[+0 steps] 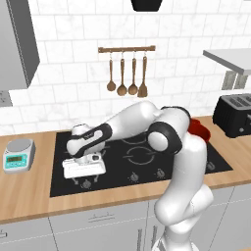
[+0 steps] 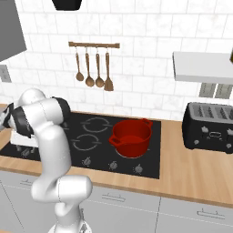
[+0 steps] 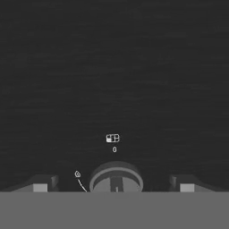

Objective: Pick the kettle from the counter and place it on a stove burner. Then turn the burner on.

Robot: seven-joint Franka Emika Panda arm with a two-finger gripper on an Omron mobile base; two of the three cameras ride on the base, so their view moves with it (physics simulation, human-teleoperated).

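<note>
Around the knob (image 3: 116, 180) the black cooktop (image 3: 116, 67) lay bare; the red pot (image 2: 131, 137) stood well to its right.

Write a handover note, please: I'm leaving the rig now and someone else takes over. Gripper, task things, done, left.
The gripper is open, low over the front left of the cooktop, with a fingertip on either side of a burner knob, not closed on it.
Whether the kettle sits on a burner I cannot tell.
The red pot stands on the cooktop's right side.
Done: knob reached.
Left: check the kettle, close on the knob, turn it.
</note>
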